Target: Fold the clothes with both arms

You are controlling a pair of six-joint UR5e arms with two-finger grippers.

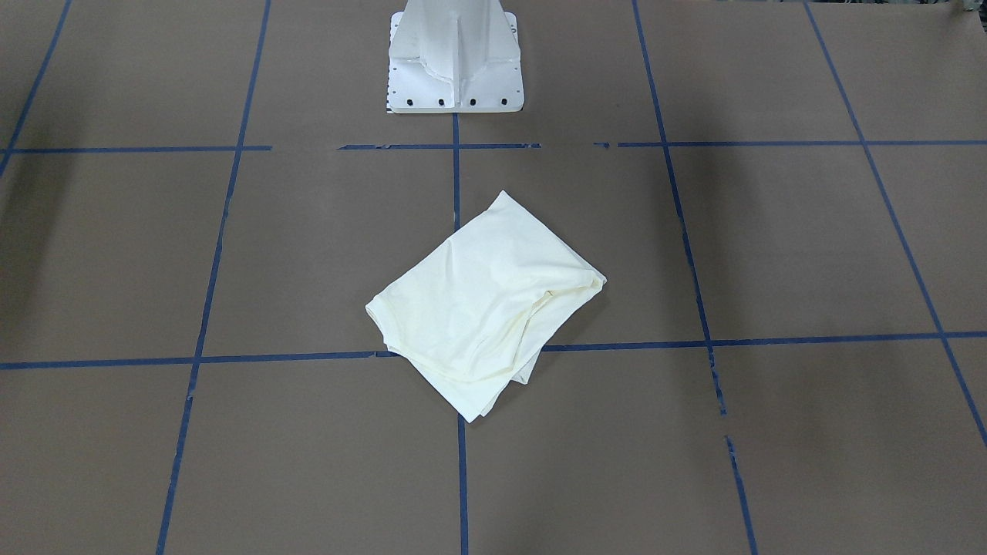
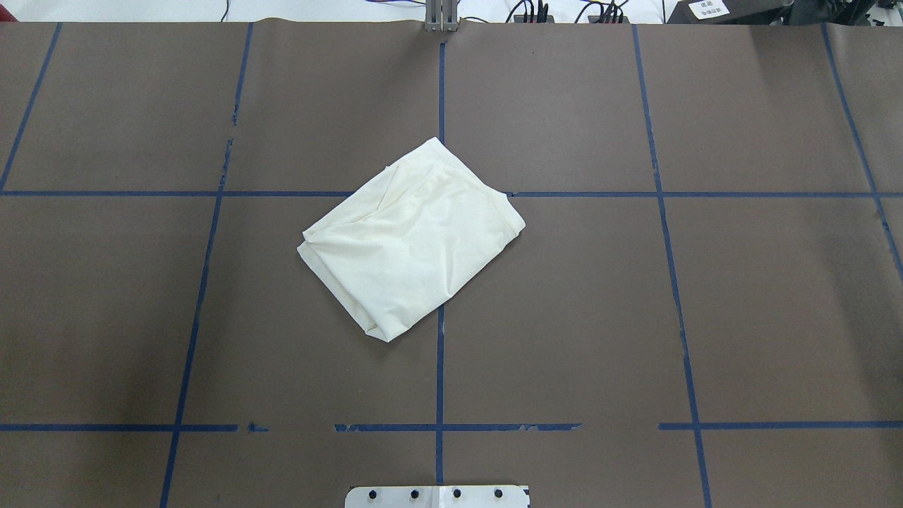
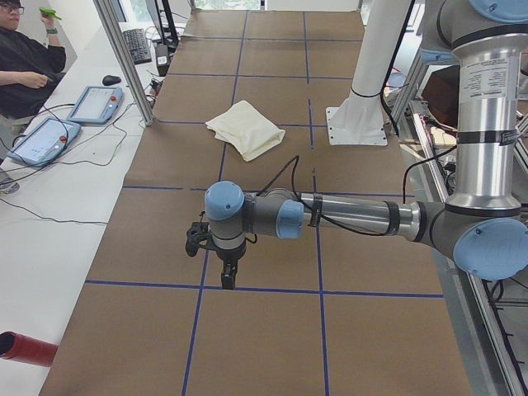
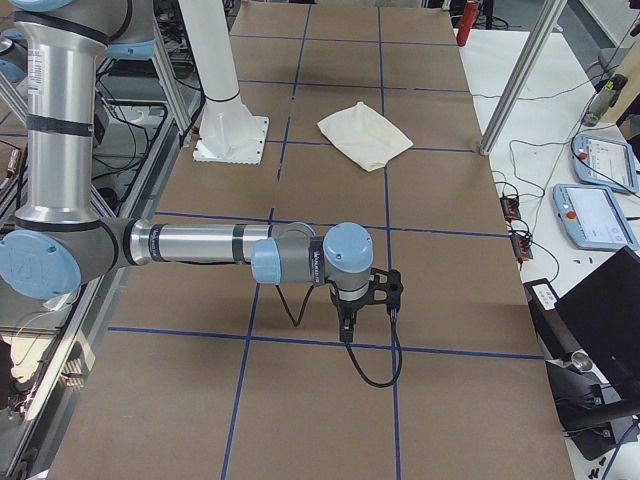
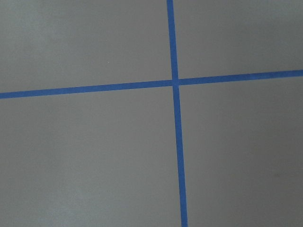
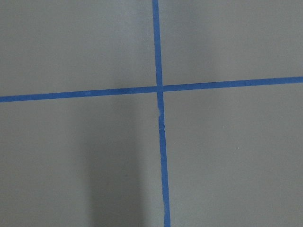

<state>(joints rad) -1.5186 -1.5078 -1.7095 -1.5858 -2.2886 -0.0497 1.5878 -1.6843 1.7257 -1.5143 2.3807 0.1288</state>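
Note:
The clothes are one cream shirt (image 1: 486, 301), folded into a rough rectangle and lying askew at the table's middle (image 2: 413, 240), plain side up with no print showing. It is small and far in the side views (image 3: 245, 128) (image 4: 365, 133). My left gripper (image 3: 228, 276) points down over a blue tape crossing, far from the shirt toward the table's left end. My right gripper (image 4: 346, 330) hangs the same way toward the right end. I cannot tell whether either is open or shut. Both wrist views show only brown table and tape.
The white pedestal base (image 1: 455, 62) stands behind the shirt. A person (image 3: 25, 66) sits at a side table with touch-screen pendants (image 3: 95, 103); more pendants (image 4: 600, 215) lie on the other side. Metal frame posts (image 3: 124, 58) (image 4: 520, 80) stand at the table's far edge. Blue tape grids the brown table (image 2: 564, 317).

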